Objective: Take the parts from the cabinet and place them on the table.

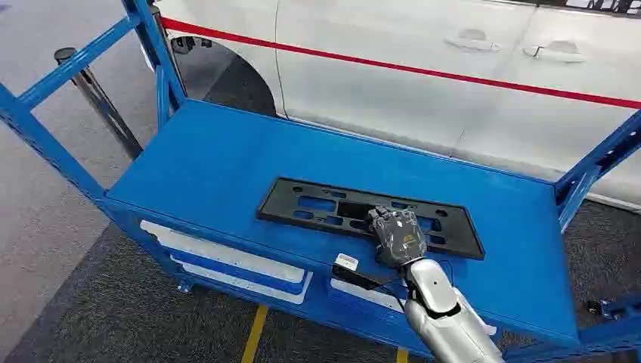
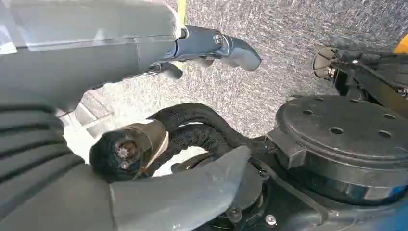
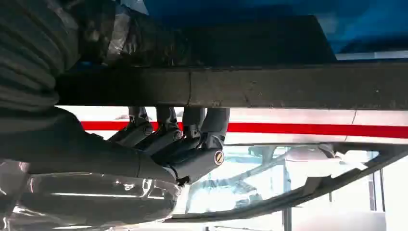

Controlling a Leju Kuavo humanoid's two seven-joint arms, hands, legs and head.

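The right hand (image 1: 398, 236) rests on the black license plate bracket (image 1: 368, 215), fingers gripping it, near the blue table's (image 1: 204, 162) front edge. The left hand (image 2: 211, 48) hangs released.

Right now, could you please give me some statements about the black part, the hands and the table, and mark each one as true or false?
1. The black part lies flat on the blue table. True.
2. The right hand is on the black part. True; the right wrist view shows its fingers curled at the part's edge.
3. The car behind the table is black. False; the car is white with a red stripe.
4. The left hand holds a second part. False; it holds nothing and hangs over grey floor.
5. The black part stands upright against the frame. False; it lies flat.
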